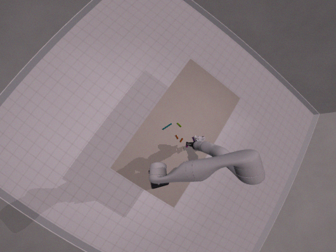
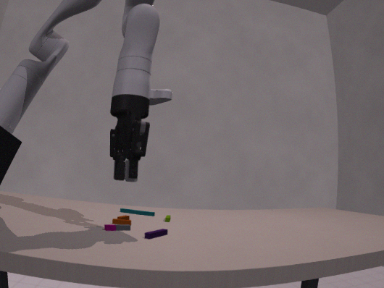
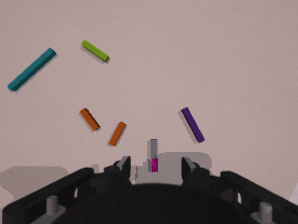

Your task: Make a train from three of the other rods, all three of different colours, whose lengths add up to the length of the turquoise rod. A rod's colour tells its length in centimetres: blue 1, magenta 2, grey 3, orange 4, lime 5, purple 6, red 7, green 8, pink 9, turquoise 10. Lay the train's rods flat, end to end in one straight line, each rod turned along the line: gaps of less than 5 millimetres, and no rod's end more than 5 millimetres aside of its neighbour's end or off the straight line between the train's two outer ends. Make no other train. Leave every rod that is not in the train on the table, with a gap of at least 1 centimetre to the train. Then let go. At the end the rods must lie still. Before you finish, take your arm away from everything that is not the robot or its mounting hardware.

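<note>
Plain grey walls rise behind the pale brown worktop [image 1: 203, 92] [image 2: 253, 240] [image 3: 240, 40], and in the top view a pale tiled floor spreads around it. My fingers [image 2: 119, 171] are open, parted and holding nothing, above the worktop, over the grey rod [image 2: 123, 227] [image 3: 153, 148].

From above, my black housing [image 1: 189, 144] covers that grey rod, and only a bit of the magenta rod [image 1: 187, 146] [image 2: 110, 227] [image 3: 155, 165] peeks out. The exterior and wrist views show both, flat and end to end in a line; whether they touch I can't tell. The purple rod [image 2: 156, 234] [image 3: 193, 125] lies near the grey one, slanted to it; in the top view it's mostly hidden by me.

On the grey rod's other side lie two orange rods, the nearer [image 1: 181, 140] [image 2: 122, 221] [image 3: 117, 134] and the farther [image 1: 176, 137] [image 2: 123, 217] [image 3: 90, 119], turned differently. The exterior view overlaps them; my wrist view shows them apart.

The turquoise rod [image 1: 167, 126] [image 2: 138, 212] [image 3: 31, 70], longest of all, lies flat, well apart from the grey one. The lime rod [image 1: 179, 125] [image 2: 167, 218] [image 3: 95, 51], also well apart from it, looks stubby in the exterior view but plainly long from my wrist. All are slim, straight, evenly coloured bars.
</note>
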Action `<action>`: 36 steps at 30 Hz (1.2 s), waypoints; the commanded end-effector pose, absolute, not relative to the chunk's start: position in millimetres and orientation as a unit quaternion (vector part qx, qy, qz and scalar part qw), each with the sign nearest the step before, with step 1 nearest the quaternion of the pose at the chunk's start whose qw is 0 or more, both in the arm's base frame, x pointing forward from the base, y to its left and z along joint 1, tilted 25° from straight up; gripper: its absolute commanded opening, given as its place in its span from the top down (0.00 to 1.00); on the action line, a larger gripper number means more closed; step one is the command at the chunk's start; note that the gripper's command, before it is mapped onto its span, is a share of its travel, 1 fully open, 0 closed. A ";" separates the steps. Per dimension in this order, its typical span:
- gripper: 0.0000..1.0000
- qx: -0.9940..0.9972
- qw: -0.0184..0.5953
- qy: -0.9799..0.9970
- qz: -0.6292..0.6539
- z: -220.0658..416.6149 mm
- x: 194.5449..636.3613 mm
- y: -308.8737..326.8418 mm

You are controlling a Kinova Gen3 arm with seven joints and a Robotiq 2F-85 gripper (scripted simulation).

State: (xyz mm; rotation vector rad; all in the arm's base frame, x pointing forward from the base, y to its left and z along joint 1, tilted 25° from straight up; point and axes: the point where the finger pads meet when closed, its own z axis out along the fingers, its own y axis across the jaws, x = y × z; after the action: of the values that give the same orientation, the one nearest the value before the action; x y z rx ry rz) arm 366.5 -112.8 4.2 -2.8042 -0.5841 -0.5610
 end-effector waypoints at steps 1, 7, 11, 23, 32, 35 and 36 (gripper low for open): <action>0.00 -0.954 0.108 -0.203 -0.192 5.8 367.9 -115.1; 0.00 -0.954 0.108 -0.203 -0.192 5.8 367.9 -115.1; 0.00 -0.954 0.108 -0.203 -0.192 5.8 367.9 -115.1; 0.00 -0.945 0.099 -0.244 -0.196 4.7 368.0 -115.2; 0.00 -0.911 0.074 -0.352 -0.203 1.9 368.4 -115.2; 0.00 -0.883 0.057 -0.418 -0.207 0.2 368.8 -115.2; 0.00 -0.871 0.051 -0.442 -0.208 -0.4 369.0 -115.1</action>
State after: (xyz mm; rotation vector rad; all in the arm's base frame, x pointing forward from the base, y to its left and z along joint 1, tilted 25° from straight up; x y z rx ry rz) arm 368.6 -117.5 1.4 -2.7095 -1.1867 -0.6242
